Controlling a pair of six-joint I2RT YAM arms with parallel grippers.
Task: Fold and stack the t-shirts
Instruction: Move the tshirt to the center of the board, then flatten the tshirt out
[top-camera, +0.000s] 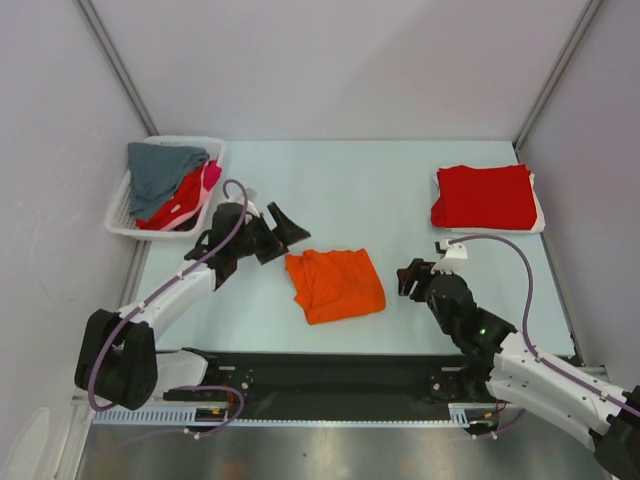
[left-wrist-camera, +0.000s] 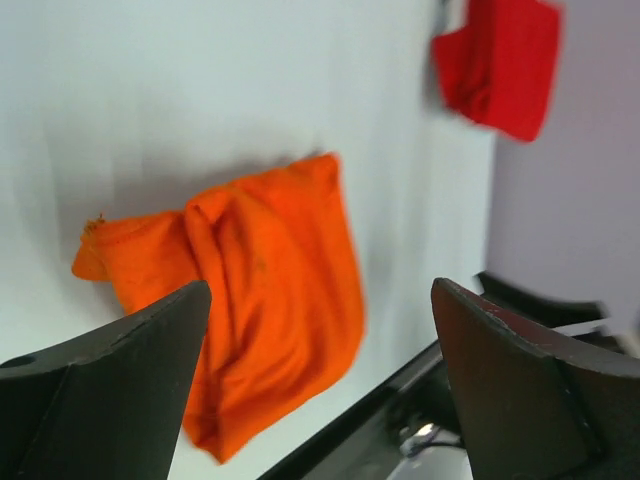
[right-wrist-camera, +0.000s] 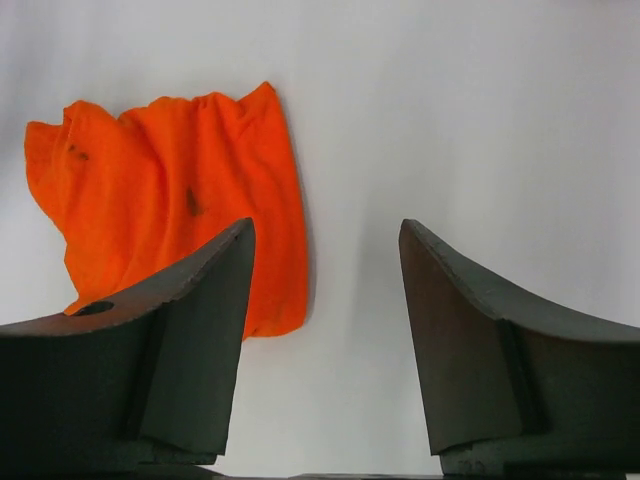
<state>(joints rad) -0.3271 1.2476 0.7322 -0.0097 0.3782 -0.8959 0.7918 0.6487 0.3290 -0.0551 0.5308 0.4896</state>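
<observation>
L pincer (top-camera: 277, 237) & R pincer (top-camera: 410, 277) both open, empty, flanking folded orange tee (top-camera: 335, 285).

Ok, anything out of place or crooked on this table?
The orange t-shirt lies skewed on the table, its fold rumpled, one corner poking out. The red t-shirt at far right sits neatly folded. Nothing spilled.

The orange t-shirt (top-camera: 335, 285) is plain bright orange with a few small dark flecks. The folded t-shirt (top-camera: 485, 195) is solid red. The white mesh basket (top-camera: 122, 215) holds a grey tee (top-camera: 160, 165), a red tee (top-camera: 175, 210) and a pink tee (top-camera: 211, 178). The desk (top-camera: 380, 190) is pale blue-white.
</observation>
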